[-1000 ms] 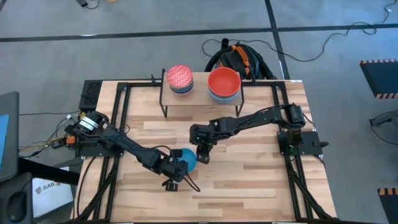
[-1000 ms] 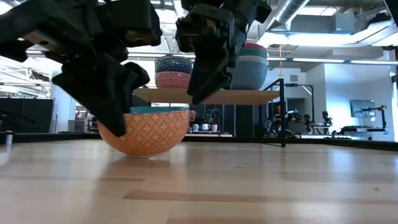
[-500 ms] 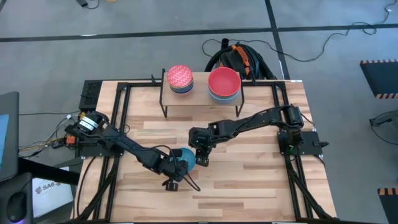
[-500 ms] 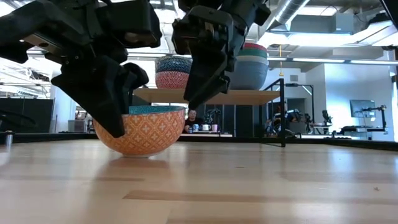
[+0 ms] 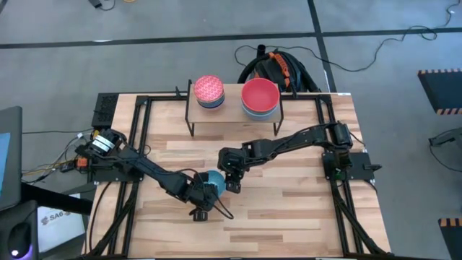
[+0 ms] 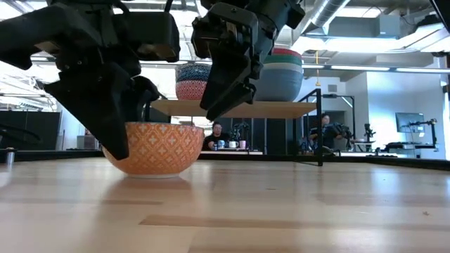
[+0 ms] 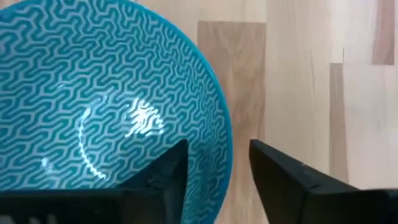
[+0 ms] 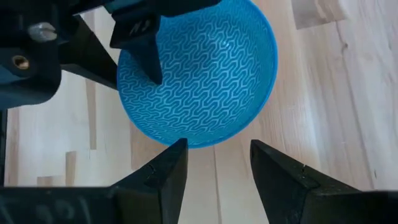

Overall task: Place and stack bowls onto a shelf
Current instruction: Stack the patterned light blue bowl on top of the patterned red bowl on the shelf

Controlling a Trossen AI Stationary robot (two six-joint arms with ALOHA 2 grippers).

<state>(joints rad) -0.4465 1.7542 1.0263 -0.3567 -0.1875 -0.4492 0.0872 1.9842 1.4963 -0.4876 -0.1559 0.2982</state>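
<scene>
One bowl (image 5: pixel 214 180), teal wave-patterned inside (image 7: pixel 93 106) and orange-patterned outside (image 6: pixel 153 147), stands flat on its base on the table. My left gripper (image 7: pixel 217 186) is open over the bowl's rim, with one finger inside and one outside. My right gripper (image 8: pixel 217 177) is open and hovers just beside the bowl (image 8: pixel 199 74), above its rim in the low view (image 6: pixel 214 105). The shelf (image 5: pixel 234 110) stands at the far side. It carries a stack topped by a red-patterned bowl (image 5: pixel 208 89) and a stack topped by a red bowl (image 5: pixel 260 95). My left gripper comes down slanting from the table's left. Its fingers (image 7: pixel 165 177) straddle the bowl's rim (image 7: pixel 225 149), one inside the hollow and one outside. A gap shows on each side of the rim, and I cannot tell whether a finger touches it. The bowl rests level on the table.
Black frame rails (image 5: pixel 141 144) run along the table's left and right sides. A bundle of cables (image 5: pixel 278 65) lies behind the shelf. The near half of the tabletop (image 5: pixel 289 209) is bare wood. People sit in the room beyond the table (image 6: pixel 214 133).
The bowl was tipped in my left gripper's hold. It has settled level onto its base and shifted slightly toward the table's left. My right gripper has edged a little toward the bowl.
</scene>
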